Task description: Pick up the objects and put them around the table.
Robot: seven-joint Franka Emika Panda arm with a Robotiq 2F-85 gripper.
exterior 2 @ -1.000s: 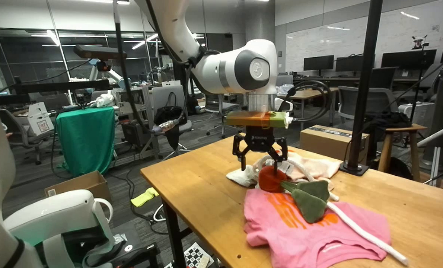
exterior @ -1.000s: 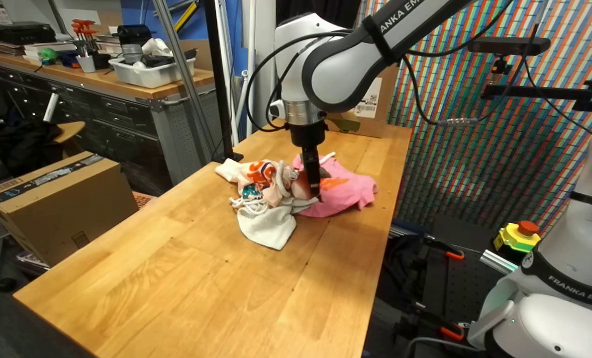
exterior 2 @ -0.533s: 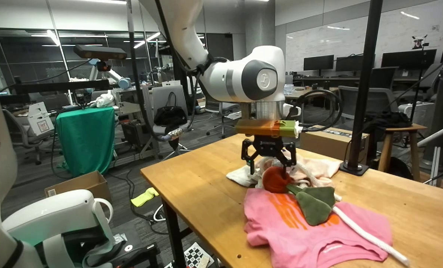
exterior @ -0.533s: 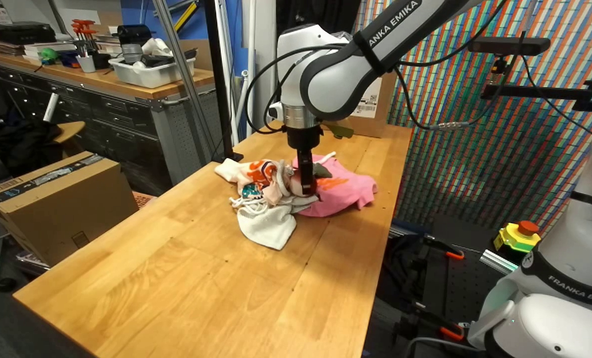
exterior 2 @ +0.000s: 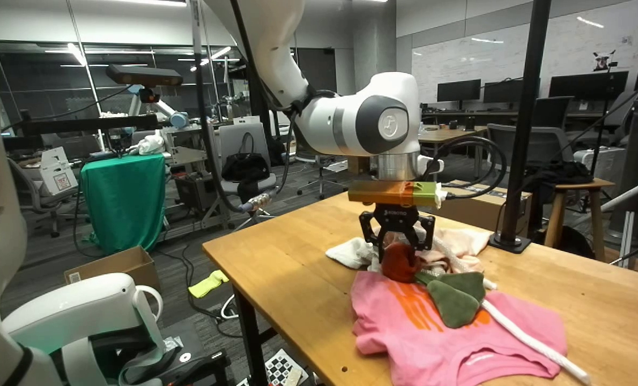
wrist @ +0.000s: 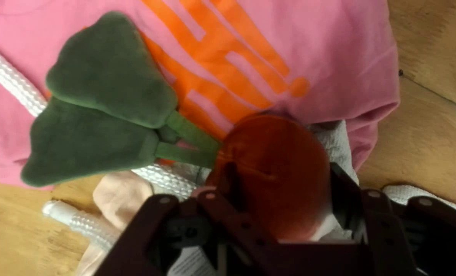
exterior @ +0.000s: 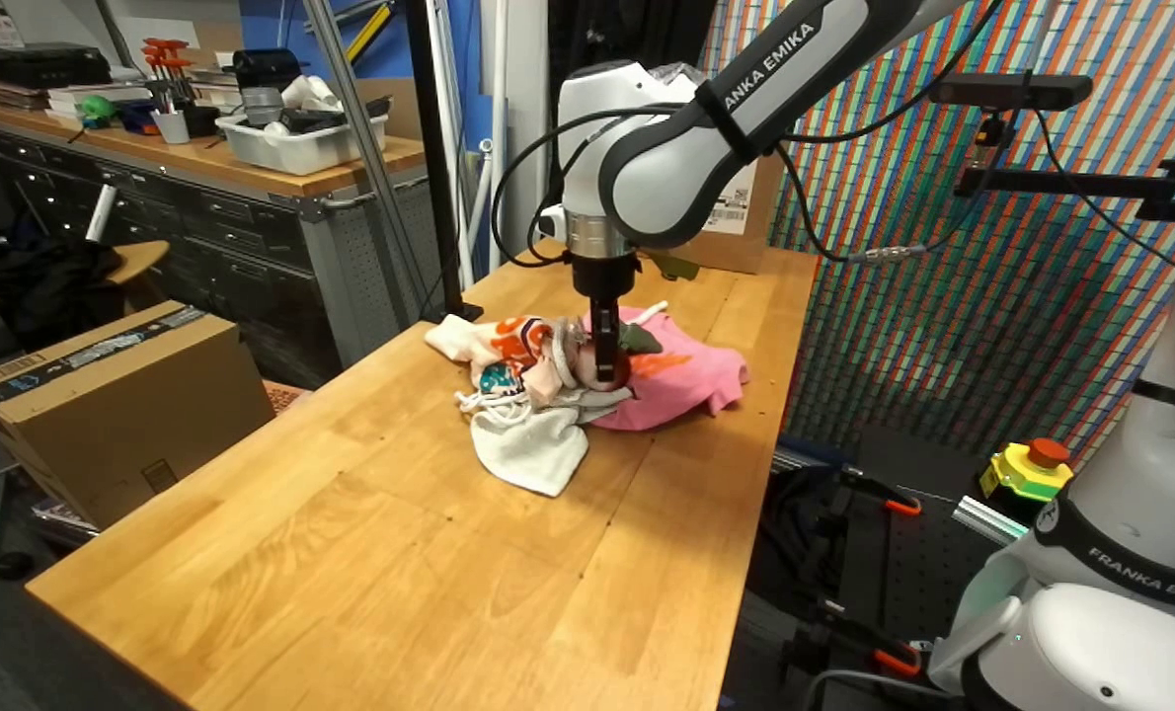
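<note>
A red plush (exterior 2: 399, 261) with green leaves (exterior 2: 455, 300) lies on the pink cloth (exterior 2: 383, 335) and the pile behind it. My gripper (exterior 2: 399, 254) points down with its fingers on both sides of the red body. In the wrist view the gripper (wrist: 283, 183) presses into the plush (wrist: 278, 161), which is creased by the left finger. The white-grey cloth (exterior: 533, 456), peach printed cloth (exterior: 518, 344) and thin white cord (exterior: 499, 406) lie bunched beside it. A white braided tube (exterior 2: 533, 340) crosses the pink cloth. All rest on the wooden table (exterior: 400, 563).
A black post (exterior 2: 518, 134) stands at the table's edge beside the peach cloth. A cardboard box (exterior: 750, 212) stands at the table's far end. Another box (exterior: 133, 425) is below the table's side. A hanging cable runs along the arm.
My gripper has moved down and sideways onto the red plush, and its fingers have come closer together around it. The plush has shifted slightly and is squeezed. The cloths stay almost the same.
</note>
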